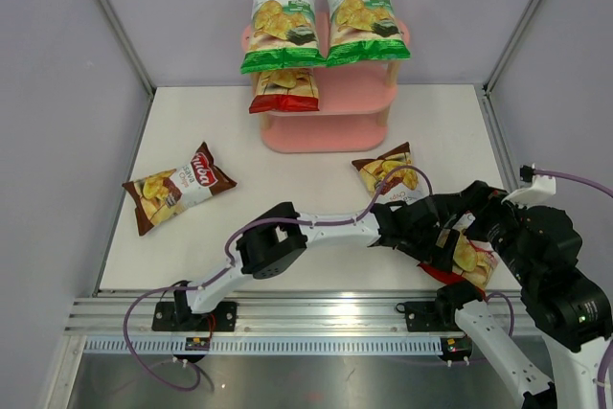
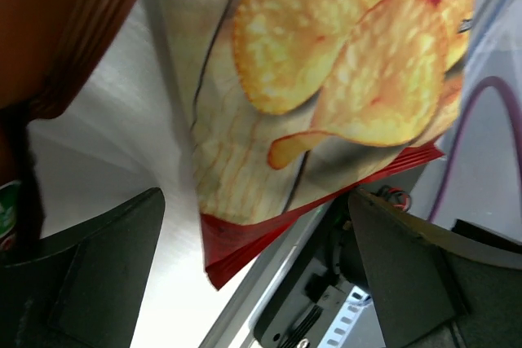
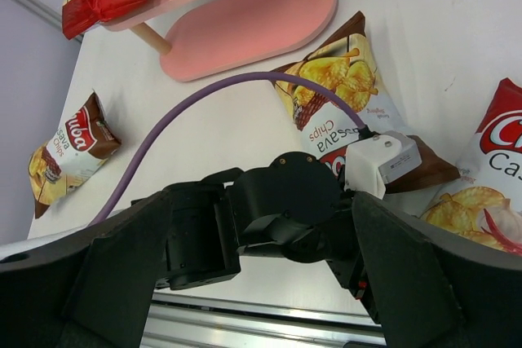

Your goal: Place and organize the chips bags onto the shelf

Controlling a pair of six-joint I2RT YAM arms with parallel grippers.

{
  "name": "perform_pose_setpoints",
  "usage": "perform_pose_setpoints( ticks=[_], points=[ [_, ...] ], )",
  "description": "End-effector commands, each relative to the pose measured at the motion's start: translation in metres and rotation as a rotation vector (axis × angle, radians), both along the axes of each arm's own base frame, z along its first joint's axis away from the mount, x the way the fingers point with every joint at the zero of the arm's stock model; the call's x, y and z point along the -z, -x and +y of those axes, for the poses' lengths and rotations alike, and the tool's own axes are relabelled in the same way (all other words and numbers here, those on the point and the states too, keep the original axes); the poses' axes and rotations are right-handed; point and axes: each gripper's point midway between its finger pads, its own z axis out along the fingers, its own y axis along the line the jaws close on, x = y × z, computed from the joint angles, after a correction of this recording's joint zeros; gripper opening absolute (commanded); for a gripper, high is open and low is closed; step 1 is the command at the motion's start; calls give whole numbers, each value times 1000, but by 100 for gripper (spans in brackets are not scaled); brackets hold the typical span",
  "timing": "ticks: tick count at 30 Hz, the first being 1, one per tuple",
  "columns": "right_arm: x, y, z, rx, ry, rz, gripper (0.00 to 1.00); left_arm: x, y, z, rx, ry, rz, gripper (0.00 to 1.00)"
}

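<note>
The white table (image 1: 316, 189) carries the pink shelf (image 1: 330, 133) at its far edge. The left arm (image 1: 326, 227) reaches across to the near right, where the left gripper (image 2: 254, 201) hovers, jaws spread wide, over a red bag (image 1: 471, 258). The right gripper (image 3: 257, 226) hangs released above that arm's wrist. Two green bags (image 1: 281, 21) stand on the top board and another red bag (image 1: 285, 91) lies on the middle one. One brown bag (image 1: 176, 188) lies on the table at the left, and a second brown bag (image 1: 386, 170) near the shelf.
</note>
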Motion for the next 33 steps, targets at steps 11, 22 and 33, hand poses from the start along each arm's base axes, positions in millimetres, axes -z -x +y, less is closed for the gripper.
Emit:
perform_pose_setpoints(
  ticks=[11,22,33],
  points=[
    [-12,3,11,-70,-32,-81,99,-5,6,-27,41,187,107,78],
    [-20,6,10,-72,-32,-114,99,-30,9,-33,112,278,60,17],
    [-26,2,11,-69,-37,-132,99,-116,11,-16,191,519,-137,4]
  ],
)
